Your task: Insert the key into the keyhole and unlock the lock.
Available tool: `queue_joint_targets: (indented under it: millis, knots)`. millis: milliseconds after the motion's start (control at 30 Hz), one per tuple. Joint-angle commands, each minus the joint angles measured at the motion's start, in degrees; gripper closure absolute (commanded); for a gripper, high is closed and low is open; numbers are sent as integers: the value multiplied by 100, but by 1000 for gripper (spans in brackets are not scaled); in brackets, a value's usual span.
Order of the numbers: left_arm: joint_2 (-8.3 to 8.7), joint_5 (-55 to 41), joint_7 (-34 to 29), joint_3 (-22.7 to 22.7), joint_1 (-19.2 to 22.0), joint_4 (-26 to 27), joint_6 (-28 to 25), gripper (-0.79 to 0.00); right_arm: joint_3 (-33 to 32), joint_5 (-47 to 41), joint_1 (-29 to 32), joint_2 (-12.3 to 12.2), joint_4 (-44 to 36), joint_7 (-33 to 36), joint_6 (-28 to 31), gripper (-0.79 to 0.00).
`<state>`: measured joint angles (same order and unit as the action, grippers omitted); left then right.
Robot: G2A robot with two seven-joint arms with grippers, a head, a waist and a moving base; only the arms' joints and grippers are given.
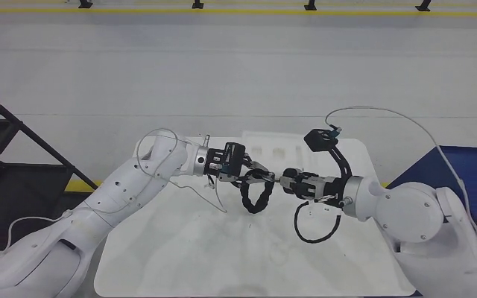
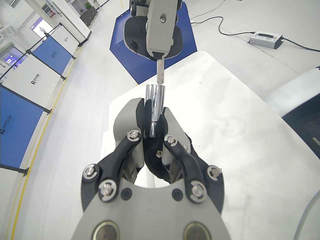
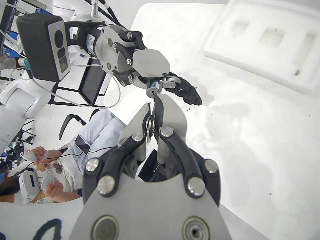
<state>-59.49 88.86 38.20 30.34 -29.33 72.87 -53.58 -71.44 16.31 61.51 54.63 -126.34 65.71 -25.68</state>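
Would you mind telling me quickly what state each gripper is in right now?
Left gripper: closed, holding the lock.
Right gripper: closed, holding the key.

White foam tray (image 3: 252,59) on white table (image 3: 250,146)
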Motion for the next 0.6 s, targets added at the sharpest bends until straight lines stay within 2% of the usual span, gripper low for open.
queue_joint_targets:
  millis: [0, 567]
  knots:
    - [-7, 10, -7, 22, -12, -2, -28, 0, 12, -14, -14, 0, 8, -13, 9, 0]
    - [-110, 70, 33, 145, -73, -161, -195, 0, 51, -136, -2, -11, 146, -185, 86, 0]
